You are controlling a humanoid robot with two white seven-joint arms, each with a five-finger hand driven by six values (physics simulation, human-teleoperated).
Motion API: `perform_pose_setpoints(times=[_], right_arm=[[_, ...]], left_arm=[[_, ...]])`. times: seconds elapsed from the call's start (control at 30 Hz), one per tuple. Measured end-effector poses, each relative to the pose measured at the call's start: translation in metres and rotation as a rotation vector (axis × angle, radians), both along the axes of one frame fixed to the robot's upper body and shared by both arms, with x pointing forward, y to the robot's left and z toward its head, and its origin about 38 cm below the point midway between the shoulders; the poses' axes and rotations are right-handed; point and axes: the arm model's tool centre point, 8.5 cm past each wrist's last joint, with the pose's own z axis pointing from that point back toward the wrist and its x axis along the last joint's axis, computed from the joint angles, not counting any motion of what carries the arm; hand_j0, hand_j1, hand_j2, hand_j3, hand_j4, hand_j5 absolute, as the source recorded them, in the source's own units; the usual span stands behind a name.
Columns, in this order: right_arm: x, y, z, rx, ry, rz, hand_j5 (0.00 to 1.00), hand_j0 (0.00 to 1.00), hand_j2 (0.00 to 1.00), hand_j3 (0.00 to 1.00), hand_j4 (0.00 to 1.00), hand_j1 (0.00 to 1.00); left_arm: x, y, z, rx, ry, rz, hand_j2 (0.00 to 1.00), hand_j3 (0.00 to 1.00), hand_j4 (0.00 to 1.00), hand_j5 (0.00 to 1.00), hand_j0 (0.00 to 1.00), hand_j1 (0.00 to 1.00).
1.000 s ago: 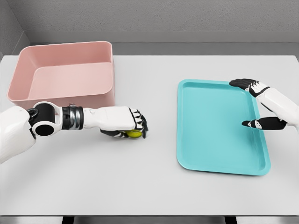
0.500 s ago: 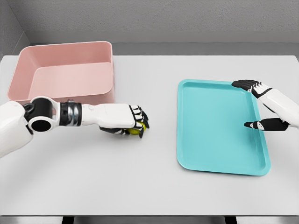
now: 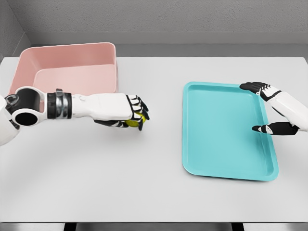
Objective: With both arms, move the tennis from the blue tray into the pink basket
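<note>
My left hand (image 3: 131, 114) is shut on the yellow-green tennis ball (image 3: 133, 121), which peeks out under the dark fingers, just right of the pink basket's front corner. The hand and ball hang above the white table. The pink basket (image 3: 67, 72) stands at the back left with nothing visible inside. The blue tray (image 3: 226, 130) lies at the right and holds nothing. My right hand (image 3: 267, 108) hovers over the tray's right rim with its fingers spread and nothing in them.
The white table (image 3: 144, 183) carries only the basket and the tray. A grey wall runs along the back edge.
My left hand has risen and drawn back left toward the basket, carrying the ball. The right hand has drifted slightly right over the tray's edge.
</note>
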Motion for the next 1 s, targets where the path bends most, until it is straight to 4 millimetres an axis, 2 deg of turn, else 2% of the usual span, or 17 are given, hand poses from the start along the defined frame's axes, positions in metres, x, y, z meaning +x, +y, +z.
perform_pose_setpoints(times=[0.5,0.73,1.0], right_arm=[[0.0,-0.001,-0.001,0.001,0.004,-0.004,1.0,1.0,1.0,1.0,1.0,1.0],[0.0,-0.001,-0.001,0.001,0.003,-0.003,1.0,1.0,1.0,1.0,1.0,1.0],[0.0,-0.001,-0.001,0.001,0.003,-0.003,1.0,1.0,1.0,1.0,1.0,1.0]], left_arm=[[0.017,0.029,0.037,-0.018,-0.065,0.076,0.56,0.56,0.56,0.56,0.56,0.56],[0.041,0.057,0.052,-0.035,-0.086,0.182,0.56,0.56,0.56,0.56,0.56,0.56],[0.062,0.092,0.054,-0.043,-0.078,0.309,0.57,0.57,0.57,0.57,0.57,0.57]])
